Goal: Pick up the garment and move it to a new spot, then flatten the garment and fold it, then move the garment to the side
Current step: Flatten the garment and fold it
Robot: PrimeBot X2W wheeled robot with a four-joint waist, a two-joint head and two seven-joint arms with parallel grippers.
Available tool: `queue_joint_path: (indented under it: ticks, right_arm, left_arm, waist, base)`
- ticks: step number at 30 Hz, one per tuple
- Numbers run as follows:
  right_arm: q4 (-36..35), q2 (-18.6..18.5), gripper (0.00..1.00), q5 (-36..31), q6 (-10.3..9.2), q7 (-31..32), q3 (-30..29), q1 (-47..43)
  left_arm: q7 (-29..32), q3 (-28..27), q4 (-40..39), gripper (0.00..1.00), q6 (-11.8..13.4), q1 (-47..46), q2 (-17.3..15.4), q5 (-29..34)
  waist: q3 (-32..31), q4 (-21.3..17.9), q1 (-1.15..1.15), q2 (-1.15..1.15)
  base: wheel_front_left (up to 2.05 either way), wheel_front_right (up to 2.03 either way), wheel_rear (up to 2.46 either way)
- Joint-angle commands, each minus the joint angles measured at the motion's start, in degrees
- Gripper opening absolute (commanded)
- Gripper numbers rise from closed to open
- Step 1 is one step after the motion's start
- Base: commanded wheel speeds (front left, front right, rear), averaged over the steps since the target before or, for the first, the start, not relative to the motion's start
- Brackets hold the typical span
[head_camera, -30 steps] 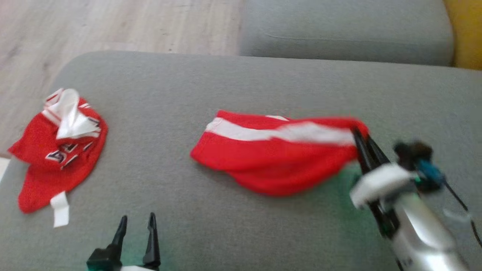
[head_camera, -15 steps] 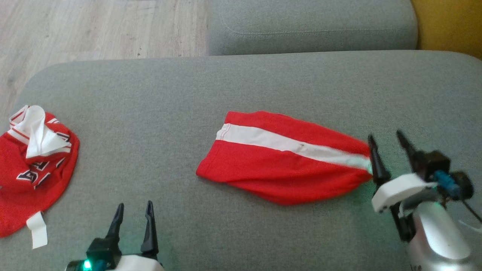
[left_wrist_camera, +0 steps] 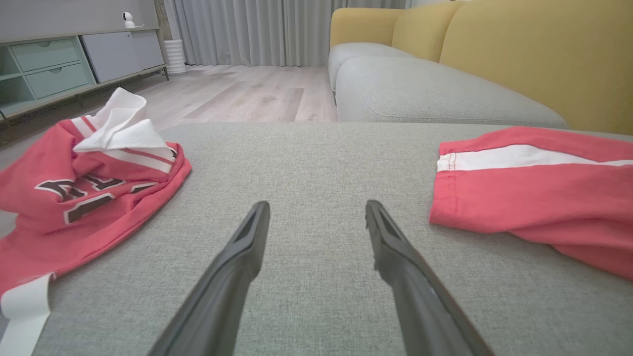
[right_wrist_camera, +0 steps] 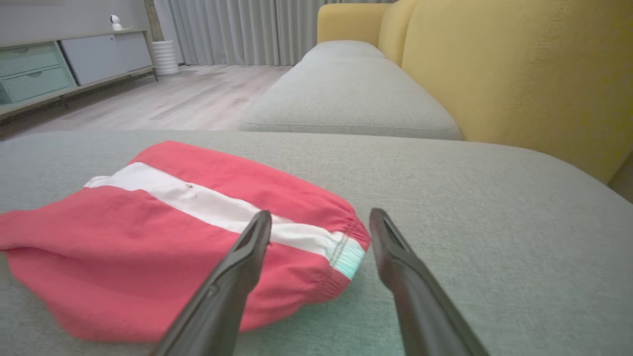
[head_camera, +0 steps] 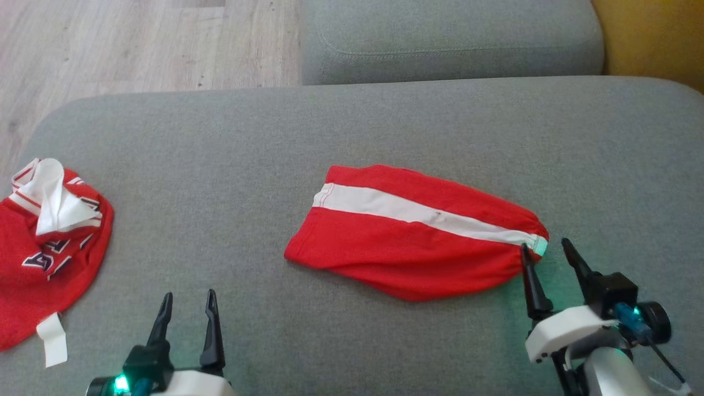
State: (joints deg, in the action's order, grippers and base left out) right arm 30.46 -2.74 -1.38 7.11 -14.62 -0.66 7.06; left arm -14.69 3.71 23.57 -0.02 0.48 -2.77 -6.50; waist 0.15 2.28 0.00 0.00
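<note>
Now, head view: you see the red shorts (head_camera: 407,236) lying on the cushion (head_camera: 330,126), right gripper (head_camera: 543,245) gaping empty at their right end, left gripper (head_camera: 188,295) gaping empty | left wrist view: shorts right, jersey (left_wrist_camera: 84,183) left | right wrist view: shorts' gathered end just beyond your parted fingers (right_wrist_camera: 232,277).

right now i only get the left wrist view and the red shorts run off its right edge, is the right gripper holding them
observer: no, the right gripper is open at the far end of the red shorts, pinching nothing.
operator: what does that end look like
observer: it is the gathered waistband, with the white stripe running right up to it.
operator: any marks on the stripe
observer: one small dark speck about midway along.
</note>
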Motion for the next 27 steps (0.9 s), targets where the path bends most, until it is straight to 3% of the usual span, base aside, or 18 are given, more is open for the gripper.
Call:
queue_joint_path:
  ticks: [1, 6, 11, 19, 27]
  right_arm:
    - [-2.0, -0.2, 1.0, 0.9, 0.37, -0.4, 2.5, 2.7]
    - [-2.8, -0.1, 1.0, 2.3, 0.37, -0.4, 4.3, 3.9]
    - [-3.9, -0.1, 1.0, 2.9, 0.37, -0.4, 5.8, 5.6]
    - [-5.6, -0.1, 1.0, 3.2, 0.37, -0.4, 6.0, 7.5]
    - [-6.6, -0.1, 1.0, 4.2, 0.37, -0.4, 6.6, 9.1]
  left_arm:
    - [-0.3, -1.5, -1.5, 1.0, -0.5, -1.9, -0.1, -1.0]
    - [-0.3, -0.1, 0.3, 1.0, -4.2, -7.0, -0.1, -3.9]
    - [-0.3, 2.1, 8.1, 1.0, -6.5, -18.7, -0.1, -7.9]
    - [4.7, 9.8, 25.2, 1.0, -7.4, -36.6, -0.1, -14.5]
    - [7.2, 15.8, 33.7, 1.0, -7.5, -42.7, -0.1, -17.8]
  waist:
    - [0.3, -0.3, 0.0, 0.0]
    - [2.4, -1.7, 0.0, 0.0]
    - [6.3, -4.4, 0.0, 0.0]
    - [11.1, -8.0, 0.0, 0.0]
    - [13.8, -10.4, 0.0, 0.0]
  base:
    - [0.0, 0.0, 0.0]
    - [0.0, 0.0, 0.0]
    - [0.0, 0.0, 0.0]
    - [0.0, 0.0, 0.0]
    - [0.0, 0.0, 0.0]
